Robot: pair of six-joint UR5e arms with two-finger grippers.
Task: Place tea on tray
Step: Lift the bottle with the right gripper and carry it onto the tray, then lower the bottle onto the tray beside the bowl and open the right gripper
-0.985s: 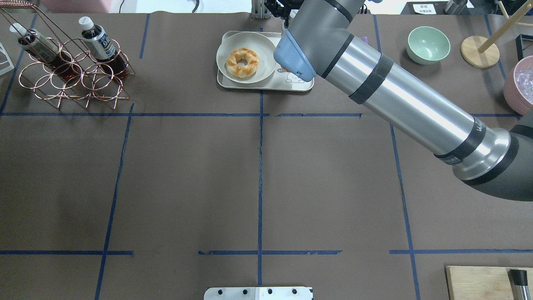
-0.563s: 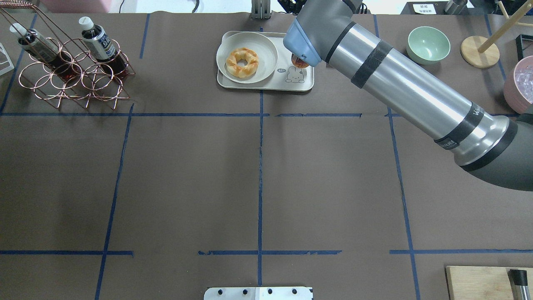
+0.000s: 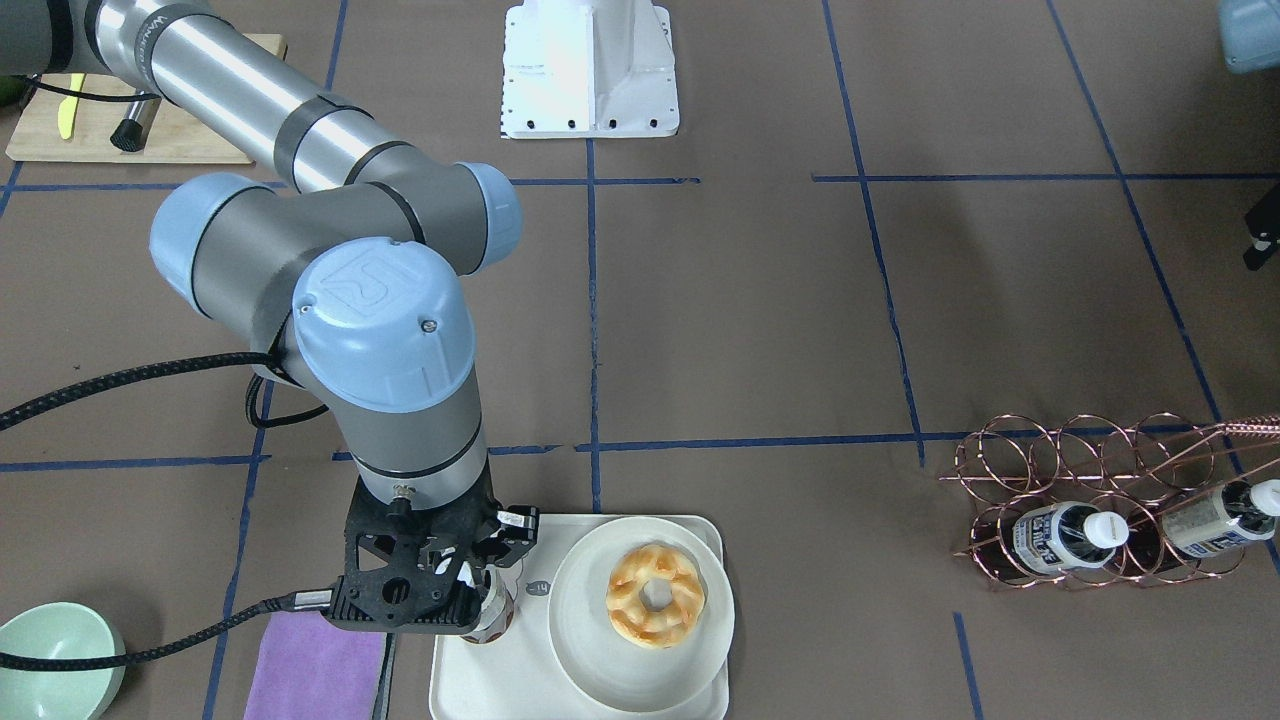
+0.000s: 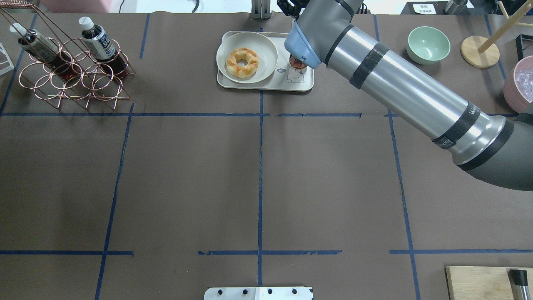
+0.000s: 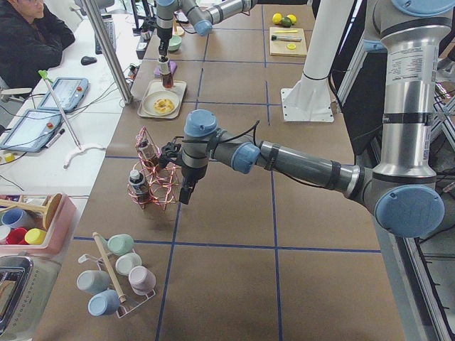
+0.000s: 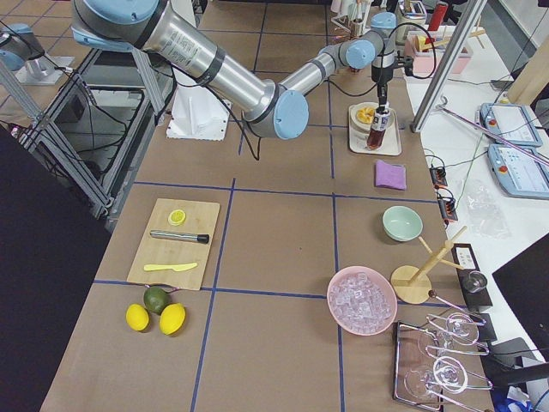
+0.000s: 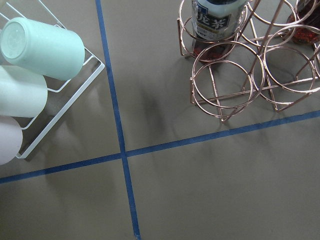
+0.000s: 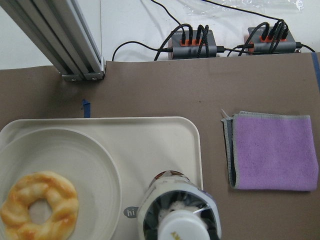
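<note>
My right gripper (image 3: 478, 590) is shut on a tea bottle (image 3: 494, 617) and holds it upright at the cream tray (image 4: 306, 84), on the end beside the bear drawing (image 4: 295, 75). In the overhead view only the bottle's brown base (image 4: 297, 63) shows under the arm. The right wrist view looks down on its white cap (image 8: 181, 229) over the tray (image 8: 150, 131). Two more tea bottles (image 4: 99, 43) (image 4: 32, 42) stand in the copper wire rack (image 4: 70, 79). My left gripper (image 5: 186, 193) hangs near that rack; I cannot tell whether it is open.
A round plate with a donut (image 4: 242, 62) fills the tray's other half. A purple cloth (image 8: 270, 150) lies right of the tray. A green bowl (image 4: 428, 43), a pink ice bowl (image 4: 520, 83) and a wooden board (image 4: 483, 283) are on the right side.
The right arm has come down a little over the tray, uncovering the bear drawing. The bottle's base now shows at the tray's right end.
</note>
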